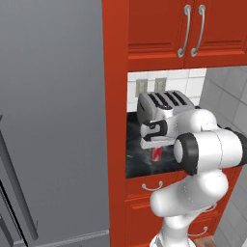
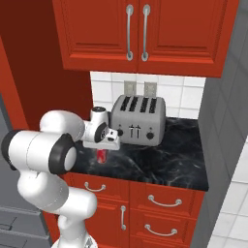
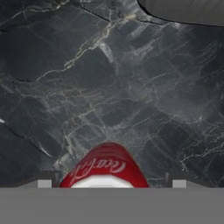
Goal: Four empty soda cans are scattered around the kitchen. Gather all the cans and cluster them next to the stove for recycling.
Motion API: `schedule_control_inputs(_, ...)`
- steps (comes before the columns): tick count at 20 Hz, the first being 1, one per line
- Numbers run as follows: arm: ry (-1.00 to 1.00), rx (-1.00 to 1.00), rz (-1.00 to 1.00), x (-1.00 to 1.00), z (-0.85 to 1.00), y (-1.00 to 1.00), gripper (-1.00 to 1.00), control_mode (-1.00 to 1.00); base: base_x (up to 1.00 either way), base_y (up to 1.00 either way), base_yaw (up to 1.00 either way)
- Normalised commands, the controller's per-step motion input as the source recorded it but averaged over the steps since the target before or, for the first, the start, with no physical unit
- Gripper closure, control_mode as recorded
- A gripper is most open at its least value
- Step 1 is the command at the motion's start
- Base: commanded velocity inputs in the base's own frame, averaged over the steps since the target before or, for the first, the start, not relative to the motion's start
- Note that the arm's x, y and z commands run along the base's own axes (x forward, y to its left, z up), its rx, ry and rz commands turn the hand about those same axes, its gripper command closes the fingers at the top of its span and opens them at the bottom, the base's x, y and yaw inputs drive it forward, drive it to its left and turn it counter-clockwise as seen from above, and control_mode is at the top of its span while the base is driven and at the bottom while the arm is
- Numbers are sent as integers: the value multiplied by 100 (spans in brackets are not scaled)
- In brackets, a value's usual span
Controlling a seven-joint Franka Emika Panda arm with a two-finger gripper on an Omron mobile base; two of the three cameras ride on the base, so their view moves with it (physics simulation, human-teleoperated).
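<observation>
Red soda can (image 3: 105, 168) stands upright on the black marbled tabletop (image 3: 131, 87), directly under the claw (image 3: 109, 183) and between its two fingertips (image 3: 43, 181), which sit on either side of it. In the hand view the fingertips look just apart from the can's sides (contact cannot be confirmed), so whether the claw is clenched on it or released I cannot tell. From the left base view the can (image 1: 157, 153) shows below the claw (image 1: 153, 144), in front of the silver four-slot toaster (image 1: 164, 107). The right base view puts the can (image 2: 101, 156) near the tabletop's (image 2: 164, 160) front left, beside the red cabinet wall (image 2: 43, 72), with the toaster (image 2: 139, 120) just behind and to the right.
</observation>
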Motion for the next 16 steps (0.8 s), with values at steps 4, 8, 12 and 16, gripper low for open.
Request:
schedule_control_inputs(4, 1, 0, 0, 0, -1, 0, 100, -100, 0, 0, 0)
schedule_control_inputs(8, 0, 0, 0, 0, -5, 0, 100, -100, 0, 0, 0)
schedule_control_inputs(12, 0, 0, 0, 0, -1, 0, 100, -100, 0, 0, 0)
schedule_control_inputs(16, 0, 0, 0, -10, 22, 0, 100, -100, 0, 0, 0)
